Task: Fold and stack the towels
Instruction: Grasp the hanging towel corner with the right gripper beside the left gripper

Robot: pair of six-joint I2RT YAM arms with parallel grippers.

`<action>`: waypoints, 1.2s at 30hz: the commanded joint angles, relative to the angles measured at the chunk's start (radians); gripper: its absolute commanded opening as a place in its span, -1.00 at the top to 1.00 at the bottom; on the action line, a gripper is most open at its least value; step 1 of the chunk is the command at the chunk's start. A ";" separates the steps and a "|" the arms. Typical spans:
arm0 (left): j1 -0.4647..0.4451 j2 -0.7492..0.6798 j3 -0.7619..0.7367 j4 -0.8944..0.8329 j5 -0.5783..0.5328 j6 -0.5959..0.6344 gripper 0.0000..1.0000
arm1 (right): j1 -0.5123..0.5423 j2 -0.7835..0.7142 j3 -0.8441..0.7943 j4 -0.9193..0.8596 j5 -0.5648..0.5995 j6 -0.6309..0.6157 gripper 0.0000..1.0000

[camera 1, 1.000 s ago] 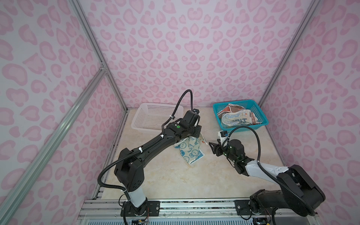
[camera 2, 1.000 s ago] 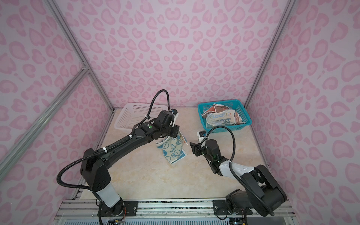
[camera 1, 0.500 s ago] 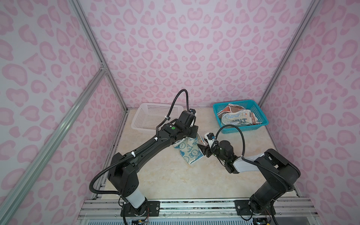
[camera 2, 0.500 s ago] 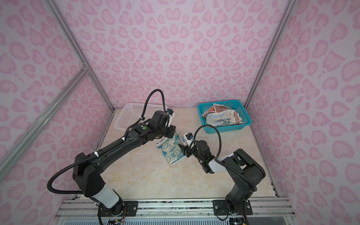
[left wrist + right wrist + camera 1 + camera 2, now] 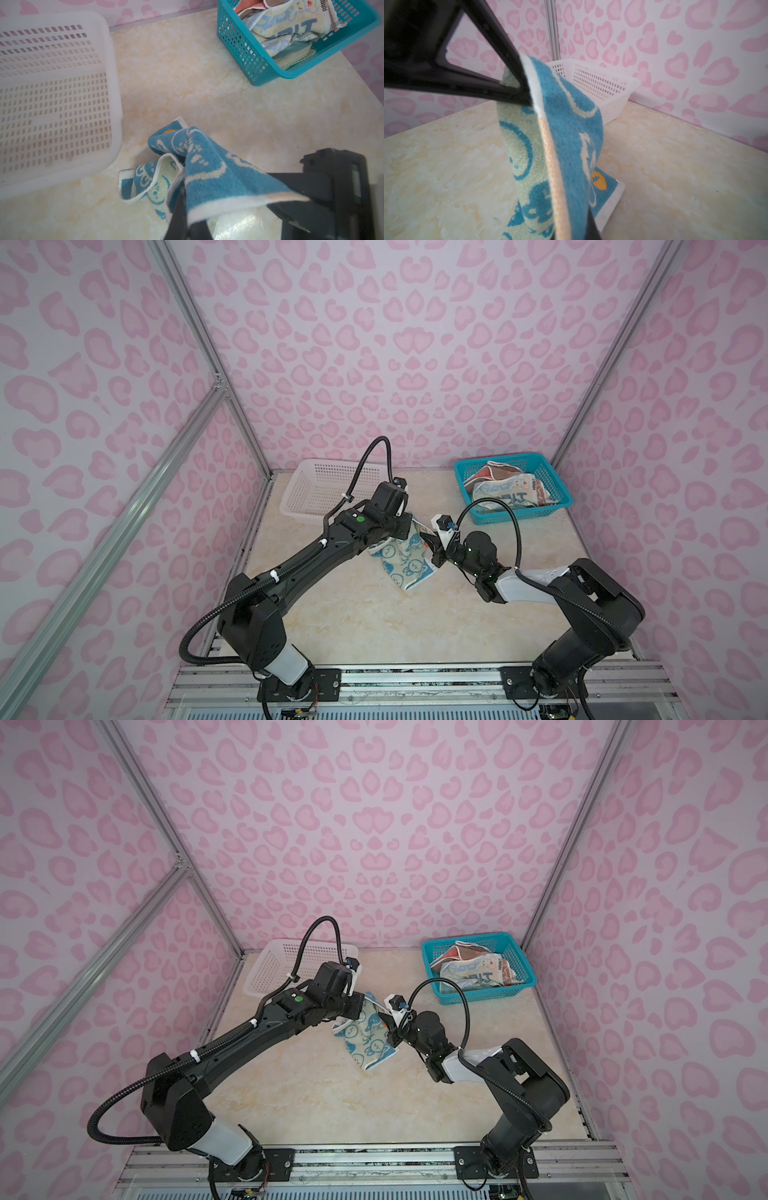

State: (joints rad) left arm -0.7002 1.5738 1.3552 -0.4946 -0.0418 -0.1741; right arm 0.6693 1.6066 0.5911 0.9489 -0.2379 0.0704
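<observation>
A blue towel with white rabbits (image 5: 405, 562) (image 5: 370, 1042) hangs near the middle of the table, its lower end resting on the tabletop. My left gripper (image 5: 409, 526) (image 5: 362, 1009) is shut on its top corner, and the cloth drapes over the fingers (image 5: 180, 216) in the left wrist view. My right gripper (image 5: 428, 542) (image 5: 385, 1022) is shut on the towel's right edge, which runs down between the jaws as a white and orange hem (image 5: 550, 166). Other crumpled towels (image 5: 509, 489) (image 5: 473, 969) lie in the teal basket.
The teal basket (image 5: 517, 515) (image 5: 478, 997) stands at the back right. A white perforated basket (image 5: 320, 493) (image 5: 270, 977) stands at the back left, just behind my left wrist. Pink patterned walls enclose the table on three sides.
My right gripper has moved left to the hanging towel and shut on its edge. The left arm has shifted slightly left, still holding the towel's corner.
</observation>
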 commanded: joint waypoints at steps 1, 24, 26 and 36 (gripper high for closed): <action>0.006 -0.018 -0.017 0.022 -0.037 -0.005 0.95 | 0.000 -0.047 0.006 -0.112 -0.022 0.005 1.00; 0.010 -0.312 -0.299 0.276 0.216 0.377 -0.70 | -0.034 -0.242 0.315 -1.004 -0.122 -0.288 1.00; 0.010 -0.303 -0.304 0.309 0.276 0.397 -0.69 | -0.033 -0.238 0.335 -1.034 -0.139 -0.308 1.00; -0.017 -0.185 -0.243 0.334 0.488 0.398 -0.63 | -0.035 -0.209 0.397 -1.072 -0.161 -0.305 1.00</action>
State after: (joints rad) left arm -0.7094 1.3678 1.0992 -0.2085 0.3664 0.2138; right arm 0.6361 1.3849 0.9798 -0.1120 -0.3847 -0.2424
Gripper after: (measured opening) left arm 0.815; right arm 0.045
